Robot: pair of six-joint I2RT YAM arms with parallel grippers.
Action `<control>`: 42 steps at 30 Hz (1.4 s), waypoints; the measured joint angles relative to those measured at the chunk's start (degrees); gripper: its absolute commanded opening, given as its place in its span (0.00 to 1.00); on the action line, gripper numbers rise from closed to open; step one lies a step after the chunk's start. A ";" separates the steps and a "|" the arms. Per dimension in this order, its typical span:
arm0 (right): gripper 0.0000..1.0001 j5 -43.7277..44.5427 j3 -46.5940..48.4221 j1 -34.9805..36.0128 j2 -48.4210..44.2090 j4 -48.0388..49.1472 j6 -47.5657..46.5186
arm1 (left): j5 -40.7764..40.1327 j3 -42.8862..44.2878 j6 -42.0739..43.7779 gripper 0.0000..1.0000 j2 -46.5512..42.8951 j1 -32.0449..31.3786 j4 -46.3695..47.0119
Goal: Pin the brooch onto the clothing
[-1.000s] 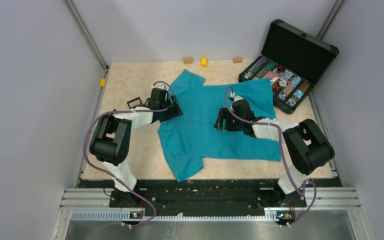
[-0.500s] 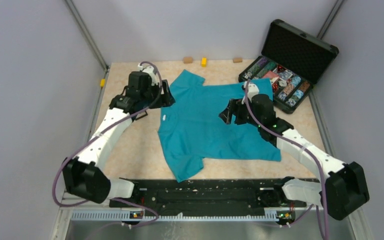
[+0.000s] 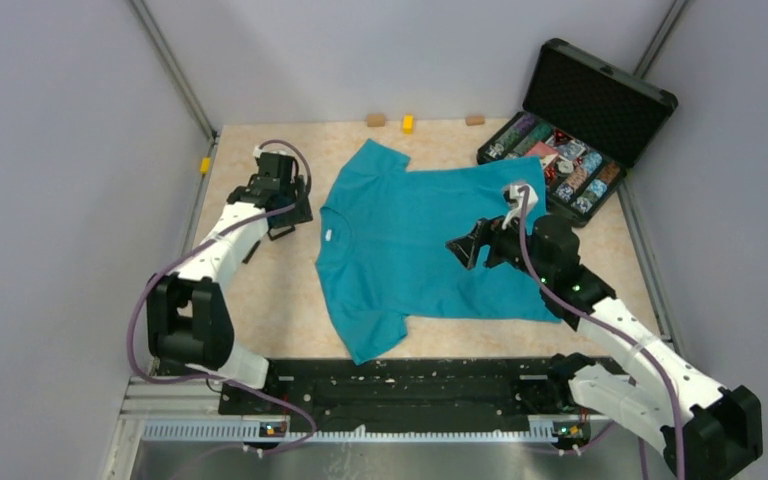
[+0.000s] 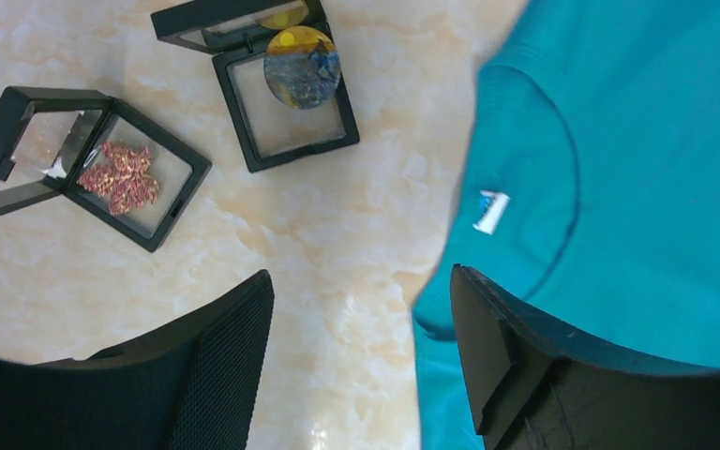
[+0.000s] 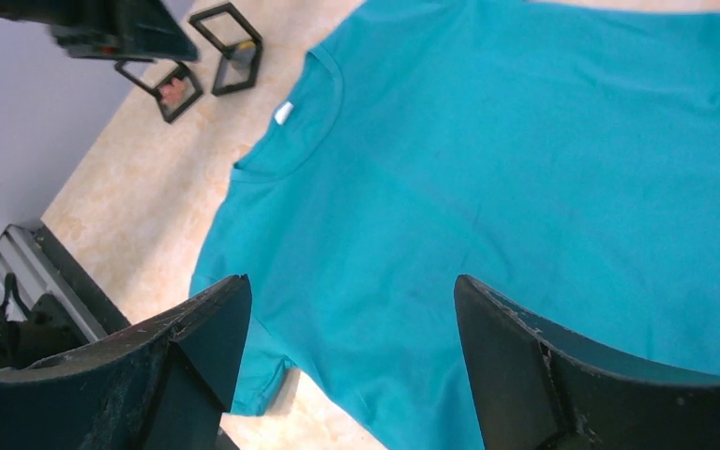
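No words, numbers or brand names could be read anywhere. The only label was a small white tag sewn inside the collar of the teal T-shirt. In the left wrist view the tag lay just ahead of the left hand, close beyond the tip of one finger. It carried a blue mark too small to make out. In the right wrist view the same tag showed as a plain white fleck well ahead of the right hand, up and to its left. From above it was only a pale dot at the neckline.
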 measured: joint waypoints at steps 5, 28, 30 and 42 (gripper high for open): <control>0.81 -1.40 -1.62 0.00 -2.08 2.86 -0.11 | -3.58 -0.33 -0.15 0.65 6.67 0.50 4.09; 0.81 -5.27 -6.14 0.00 -1.36 9.29 -1.44 | -11.52 1.99 0.48 0.54 20.41 2.32 12.55; 0.81 -6.08 -6.14 0.00 -1.05 9.75 -1.42 | -11.72 3.87 0.59 0.54 21.79 2.78 12.61; 0.81 -8.57 -6.23 0.00 1.25 12.00 -0.87 | -11.78 9.35 1.25 0.57 26.43 4.50 11.96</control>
